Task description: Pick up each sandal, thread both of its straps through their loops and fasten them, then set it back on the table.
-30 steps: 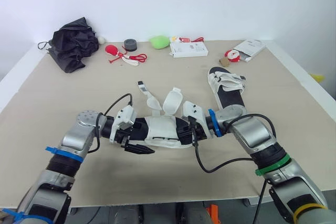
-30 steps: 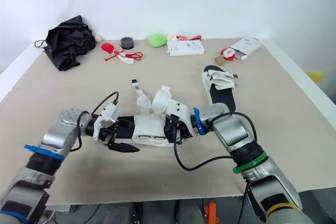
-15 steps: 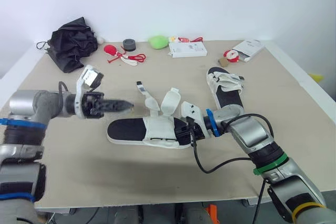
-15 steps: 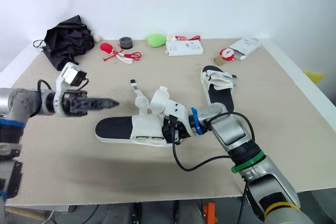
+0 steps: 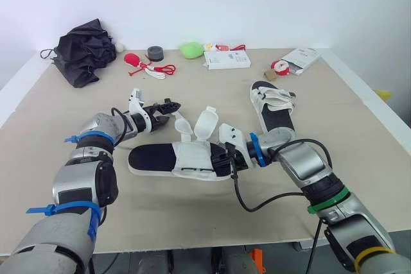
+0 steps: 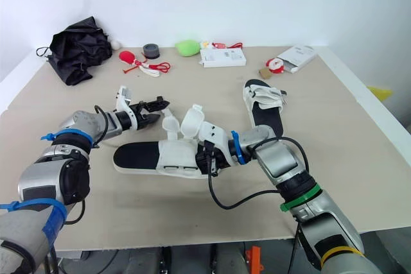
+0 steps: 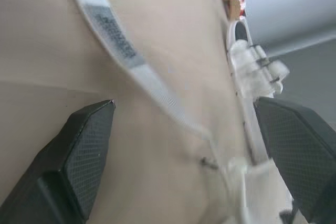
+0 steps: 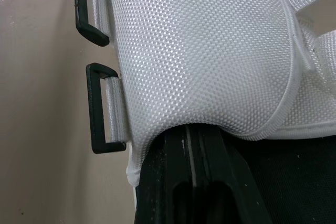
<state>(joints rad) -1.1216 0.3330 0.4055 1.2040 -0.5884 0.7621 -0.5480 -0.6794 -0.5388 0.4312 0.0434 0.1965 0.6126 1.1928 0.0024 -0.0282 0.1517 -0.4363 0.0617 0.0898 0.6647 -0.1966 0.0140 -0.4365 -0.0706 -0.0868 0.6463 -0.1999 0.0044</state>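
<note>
white sandal (image 5: 190, 157) upper half hides the right end effector (image 5: 225, 162).

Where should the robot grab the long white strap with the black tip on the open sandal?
Probably best to pinch the long white strap near its black-tipped free end, across its flat width, coming from the robot's left. It stretches out loose from the black-soled sandal, and the open left gripper has a finger on each side of it.
</note>
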